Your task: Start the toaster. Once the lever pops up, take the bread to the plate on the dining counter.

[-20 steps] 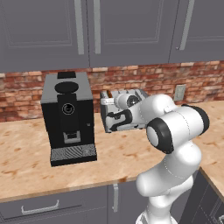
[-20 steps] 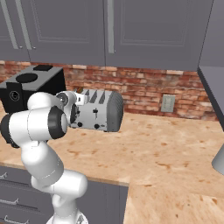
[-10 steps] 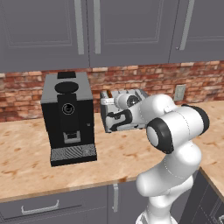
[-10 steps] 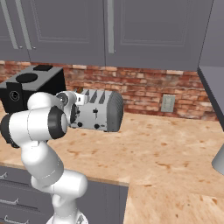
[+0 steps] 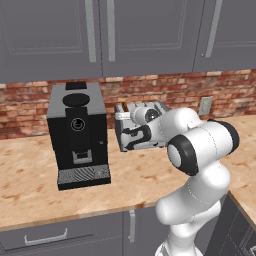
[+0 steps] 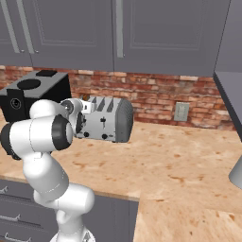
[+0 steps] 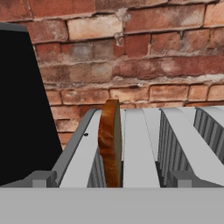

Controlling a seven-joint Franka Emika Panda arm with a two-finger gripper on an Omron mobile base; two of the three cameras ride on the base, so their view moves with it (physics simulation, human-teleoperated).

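Observation:
The silver-grey toaster (image 6: 113, 118) stands on the wall counter against the brick wall, just right of the black coffee machine (image 5: 77, 132). The bread (image 7: 109, 144), a tan slice with brown crust, stands upright in the toaster's (image 7: 144, 144) leftmost slot and pokes above the top; its tip shows as a brown spot (image 6: 85, 98). My gripper (image 6: 84, 122) is pressed close against the toaster's (image 5: 125, 120) front end, at the lever side, and its fingers are spread wide apart. The plate and the dining counter are out of view.
The speckled wood-grain counter (image 5: 30, 185) runs on grey cabinets and turns a corner at the right (image 6: 189, 189). Grey wall cupboards (image 5: 145, 35) hang above. A wall socket (image 6: 180, 112) sits on the brick. A grey rounded object (image 6: 236, 175) shows at the right edge.

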